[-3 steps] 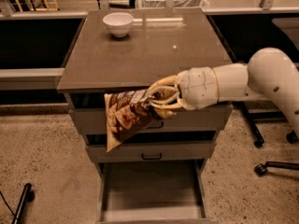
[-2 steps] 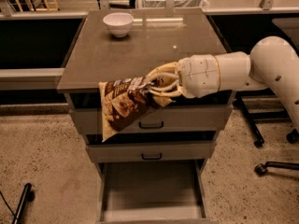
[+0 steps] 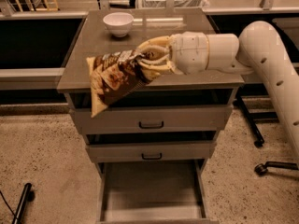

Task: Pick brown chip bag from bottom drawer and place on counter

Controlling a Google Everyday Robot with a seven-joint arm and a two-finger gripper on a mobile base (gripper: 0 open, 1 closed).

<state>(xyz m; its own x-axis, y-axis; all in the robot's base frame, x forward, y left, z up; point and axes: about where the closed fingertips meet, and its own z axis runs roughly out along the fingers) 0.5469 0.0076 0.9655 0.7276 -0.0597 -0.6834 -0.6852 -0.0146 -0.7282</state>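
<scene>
The hand (image 3: 148, 63), reaching in from 3 o'clock, is clamped on one end of the brown chip bag (image 3: 112, 78). The bag hangs tilted across the counter's (image 3: 86, 45) front edge toward 7 o'clock, its lower corner in front of the top drawer (image 3: 187, 119). A white bowl (image 3: 118, 23) sits at the counter's 11 o'clock. The bottom drawer (image 3: 152, 190) stands pulled open at 6 o'clock.

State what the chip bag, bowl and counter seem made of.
The brown chip bag, in the gripper over the counter front: likely plastic film, creased. The white bowl: probably glazed ceramic, smooth sheen. The counter: glossy laminate perhaps, mirroring light.
</scene>
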